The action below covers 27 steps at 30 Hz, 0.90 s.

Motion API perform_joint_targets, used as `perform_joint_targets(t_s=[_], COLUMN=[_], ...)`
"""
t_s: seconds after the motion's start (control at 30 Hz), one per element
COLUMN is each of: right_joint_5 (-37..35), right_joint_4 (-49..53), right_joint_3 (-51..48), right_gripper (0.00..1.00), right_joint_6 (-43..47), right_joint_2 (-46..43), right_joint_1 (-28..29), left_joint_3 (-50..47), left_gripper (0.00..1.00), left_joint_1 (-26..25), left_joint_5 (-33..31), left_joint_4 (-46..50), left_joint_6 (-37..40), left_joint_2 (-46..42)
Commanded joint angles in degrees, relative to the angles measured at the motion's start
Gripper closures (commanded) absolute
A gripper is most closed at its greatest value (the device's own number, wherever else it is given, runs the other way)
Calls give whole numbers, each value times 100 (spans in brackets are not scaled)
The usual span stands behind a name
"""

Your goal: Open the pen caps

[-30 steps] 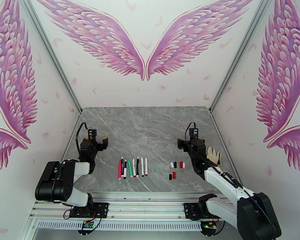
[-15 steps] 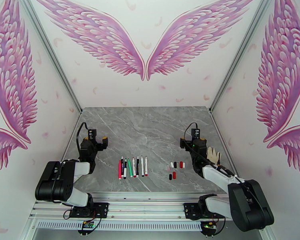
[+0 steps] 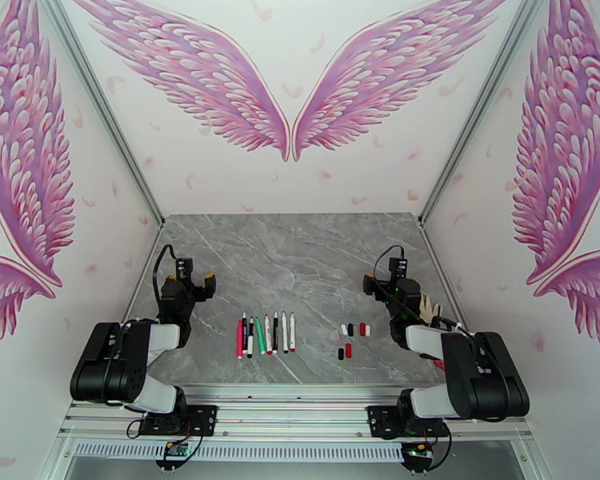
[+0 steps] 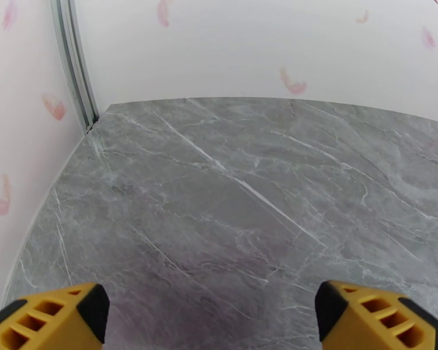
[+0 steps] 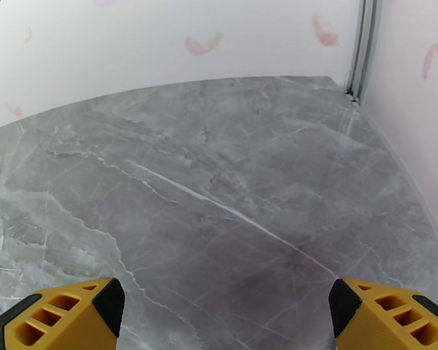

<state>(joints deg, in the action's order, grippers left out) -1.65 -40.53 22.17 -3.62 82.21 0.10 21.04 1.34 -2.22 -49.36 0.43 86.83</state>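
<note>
Several slim pens (image 3: 266,334) lie side by side near the table's front middle, uncapped, with red, black, green and white barrels. To their right sits a loose cluster of stubby red, black and white pen caps (image 3: 352,338). My left gripper (image 3: 193,285) hovers left of the pens, well apart from them. In the left wrist view the left gripper (image 4: 210,322) is open, its yellow fingertips (image 4: 49,319) wide over bare marble. My right gripper (image 3: 380,283) hangs behind and right of the caps. In the right wrist view the right gripper (image 5: 219,316) is open and holds nothing.
A cream glove (image 3: 433,306) lies on the grey marble table (image 3: 292,250) beside the right arm, near the right wall. Pink-winged walls with aluminium corner posts (image 3: 452,154) close in the table on three sides.
The right arm has folded back toward its base, and its gripper drifted slightly right and away from the caps. The left arm, pens and caps have not moved.
</note>
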Motion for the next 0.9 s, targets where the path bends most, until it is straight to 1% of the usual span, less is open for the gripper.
perform_joint_targets(t_s=[0.0,0.03,0.1,0.33,0.43,0.83,0.87], right_joint_5=[552,712,734,607,175,165,270], right_joint_4=[-249,-419,-762,-233,268,152,74], right_joint_3=[126,61,-50,275,604,537,484], right_gripper=[1,1,1,1,1,1,1], right_joint_6=[55,120,102,199,352,349,374], right_joint_2=[87,116,223,317,450,437,428], right_joint_1=[-31,-19,-19,65,310,311,311], left_joint_3=[164,164,164,164,159,163,163], left_gripper=[1,1,1,1,1,1,1], left_joint_1=[-21,-20,-20,-20,-20,-20,-20], left_joint_5=[-16,-21,-15,-20,-16,-16,-15], left_joint_4=[102,102,102,102,105,102,103], left_joint_6=[-23,-25,-24,-22,-18,-18,-25], left_joint_2=[38,45,43,45,39,42,45])
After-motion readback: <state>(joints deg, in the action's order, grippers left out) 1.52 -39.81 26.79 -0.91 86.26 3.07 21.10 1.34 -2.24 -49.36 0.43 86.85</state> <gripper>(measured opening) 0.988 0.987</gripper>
